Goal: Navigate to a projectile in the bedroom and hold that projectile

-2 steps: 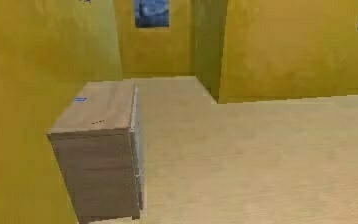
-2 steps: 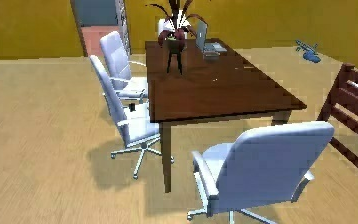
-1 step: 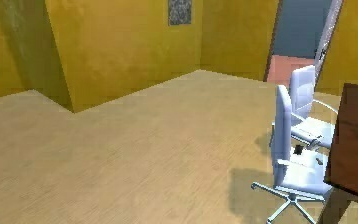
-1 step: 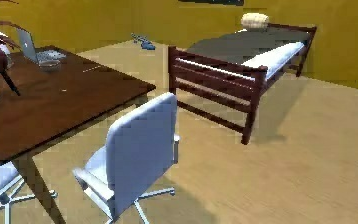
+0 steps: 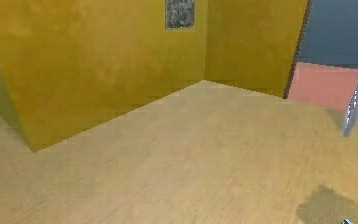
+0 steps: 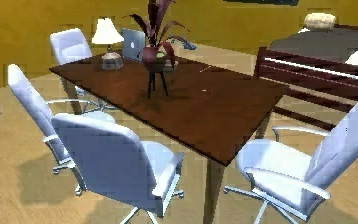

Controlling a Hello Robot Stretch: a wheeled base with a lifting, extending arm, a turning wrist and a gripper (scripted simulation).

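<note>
Yellow walls [image 5: 97, 60] meet in a far corner, and a dark brown wooden table [image 6: 227, 105] with white padded chairs [image 6: 117, 155] stands near a dark-framed bed [image 6: 327, 45]. Where the projectile lies, and whether the gripper grasps anything, we cannot tell; turning blindly, we could bump the table.

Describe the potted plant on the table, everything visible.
The potted plant has long dark red leaves spreading up from a round reddish pot, carried in a dark stand on thin legs. It stands upright on the dark wooden table, its legs on the tabletop, toward the far end. A white-shaded lamp and a laptop stand behind it toward the picture's left.
</note>
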